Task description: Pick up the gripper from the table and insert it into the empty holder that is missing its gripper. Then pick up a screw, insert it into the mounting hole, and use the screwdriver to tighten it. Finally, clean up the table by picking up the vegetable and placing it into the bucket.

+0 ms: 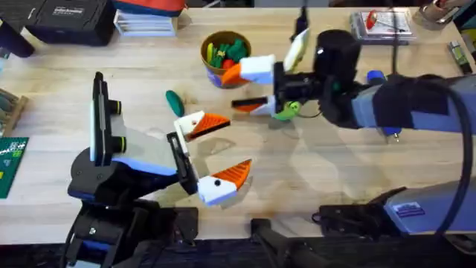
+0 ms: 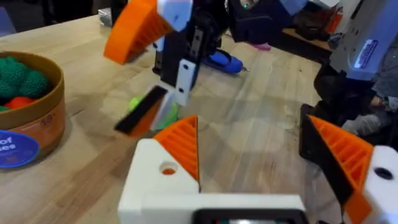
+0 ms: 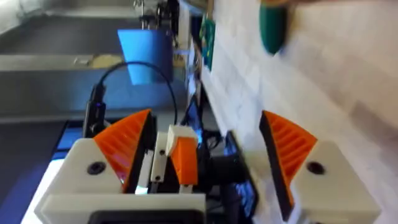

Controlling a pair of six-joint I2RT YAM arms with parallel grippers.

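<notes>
Vegetable (image 1: 174, 101) lies on bare table, between bucket (image 1: 205, 46) and left gripper (image 1: 236, 145), touching neither. Its long axis runs obliquely, the far end toward the left side of the table and the near end toward the left gripper's upper finger, which sits just beside it. In the right wrist view the vegetable (image 3: 273, 28) is ahead of the fingers and cut off by the frame edge.

Left gripper: jaws wide apart, nothing between them, pointing toward table centre, so the vegetable sits off to the side of the mouth, not in it. Right gripper (image 1: 233, 89): also apart and empty as far as I can see, turned on its side, reaching across from the right, just short of the bucket. The vegetable is further from it than from the left gripper.

Judgement: left is the nearer arm. It would need to swing toward the vegetable and close across the short axis. The bucket is a short carry beyond.

Hard to make out:
- A white and orange piece shows between the right gripper (image 3: 205, 124) fingers. I cannot tell whether it is held or lies further off.
- A light green piece (image 1: 287, 112) sits under the right wrist, partly covered.
- Screwdriver (image 2: 224, 61) lies behind the right arm, its shaft barely visible.
- No screw resolvable.
- The bucket (image 2: 37, 118) is cut off in the left wrist view.
</notes>
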